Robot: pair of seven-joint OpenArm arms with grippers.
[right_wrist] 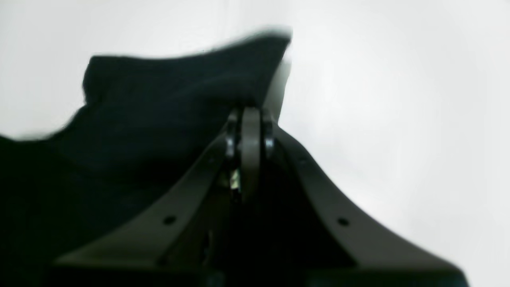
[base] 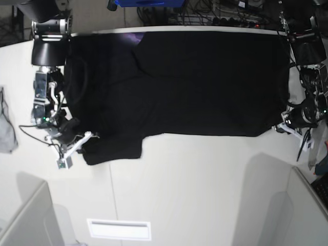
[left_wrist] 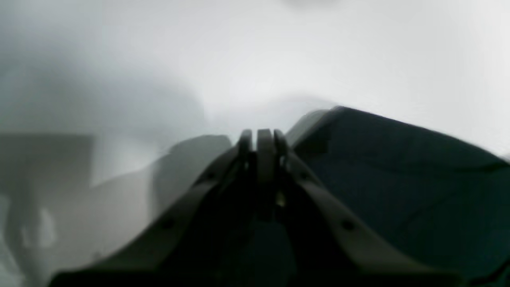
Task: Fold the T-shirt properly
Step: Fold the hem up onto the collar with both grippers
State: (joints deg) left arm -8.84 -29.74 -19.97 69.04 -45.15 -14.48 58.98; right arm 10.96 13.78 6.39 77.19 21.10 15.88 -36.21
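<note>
The black T-shirt (base: 189, 82) lies spread on the white table (base: 205, 184), plain side up, with a sliver of purple print at its far edge. My right gripper (base: 84, 138) is at the shirt's near left sleeve corner. In the right wrist view the gripper (right_wrist: 249, 115) has its fingers together, with black fabric (right_wrist: 167, 103) raised to their left. My left gripper (base: 281, 128) is at the shirt's near right corner. In the left wrist view the gripper (left_wrist: 261, 137) has its fingers together against a lifted fold of black fabric (left_wrist: 398, 175).
A small grey cloth (base: 6, 128) lies at the table's left edge. A white rectangular plate (base: 119, 229) sits near the front. Grey partitions (base: 25, 220) stand at both front corners. Cables and gear crowd the far edge (base: 220, 10).
</note>
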